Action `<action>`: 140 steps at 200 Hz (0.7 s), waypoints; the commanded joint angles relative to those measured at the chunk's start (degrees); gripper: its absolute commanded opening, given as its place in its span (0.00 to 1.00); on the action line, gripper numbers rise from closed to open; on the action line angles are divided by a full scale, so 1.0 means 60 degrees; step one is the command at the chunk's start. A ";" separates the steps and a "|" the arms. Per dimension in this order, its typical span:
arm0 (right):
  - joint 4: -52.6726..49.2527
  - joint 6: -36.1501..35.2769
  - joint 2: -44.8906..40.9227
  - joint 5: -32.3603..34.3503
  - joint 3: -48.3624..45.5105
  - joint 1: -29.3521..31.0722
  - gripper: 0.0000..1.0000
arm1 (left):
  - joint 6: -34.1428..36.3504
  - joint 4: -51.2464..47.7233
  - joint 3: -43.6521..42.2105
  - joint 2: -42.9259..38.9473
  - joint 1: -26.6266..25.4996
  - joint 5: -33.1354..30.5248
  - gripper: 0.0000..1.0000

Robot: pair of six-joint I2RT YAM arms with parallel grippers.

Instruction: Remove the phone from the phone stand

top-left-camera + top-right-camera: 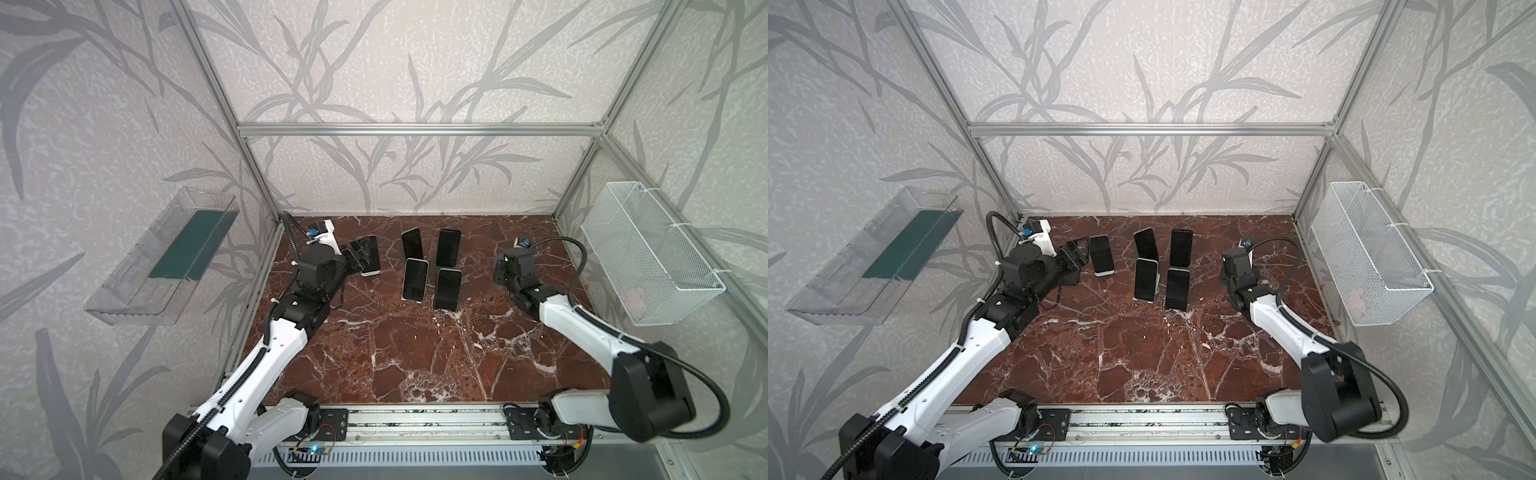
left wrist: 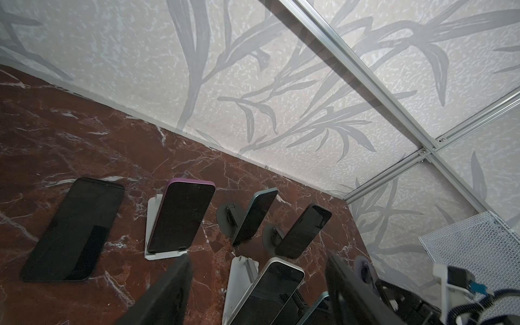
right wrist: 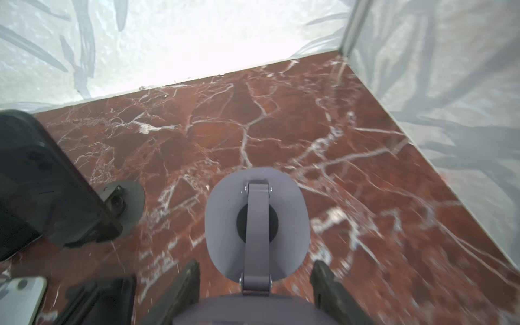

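Left tool [image 1: 1079,251] is hovering spread and empty beside a purple-cased phone [image 2: 181,216].
Red marble desk [image 1: 415,353] is carrying everything; the phone, its screen dark, is leaning back on a white stand [image 2: 166,254] at the desk's far left, four more phones [image 1: 415,279] standing beside it. Right tool [image 3: 255,264] is straddling an empty grey stand [image 3: 225,213]; whether it is pinching cannot be told.

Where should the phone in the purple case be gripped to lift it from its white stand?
Across its long edges, upper half, coming from above: the phone leans back and its bottom edge sits in the lip of the white stand.
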 commanded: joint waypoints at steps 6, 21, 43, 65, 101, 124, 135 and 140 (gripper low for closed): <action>0.0881 -0.1056 0.1614 -0.1247 0.1285 -0.0535 0.44 | -0.0108 0.0215 -0.0043 0.0053 -0.0084 -0.0053 0.75; 0.0443 -0.1127 0.2407 -0.1705 0.1864 -0.0694 0.44 | -0.0133 0.0241 -0.0042 0.0041 -0.0100 -0.0004 0.75; -0.0222 -0.0915 0.3341 -0.2152 0.2455 -0.0990 0.44 | -0.0108 0.0277 -0.0060 0.0054 -0.0158 0.0013 0.75; -0.1047 -0.0551 0.3748 -0.2452 0.2901 -0.1207 0.44 | -0.0125 0.0274 -0.0028 0.0123 -0.0197 0.0099 0.75; -0.1793 -0.0487 0.4208 -0.2854 0.3425 -0.1277 0.47 | -0.0094 0.0254 -0.0030 0.0166 -0.0261 0.0100 0.75; -0.2351 -0.0322 0.4318 -0.2899 0.3681 -0.1275 0.72 | -0.0022 0.0209 -0.0016 0.0152 -0.0324 0.0013 0.75; -0.2721 -0.0105 0.4203 -0.2846 0.3753 -0.1270 0.82 | 0.0031 0.0198 0.0003 0.0121 -0.0361 -0.0001 0.75; -0.2775 -0.0053 0.4096 -0.2912 0.3756 -0.1293 0.84 | 0.0049 0.0205 0.0007 0.0107 -0.0376 -0.0001 0.75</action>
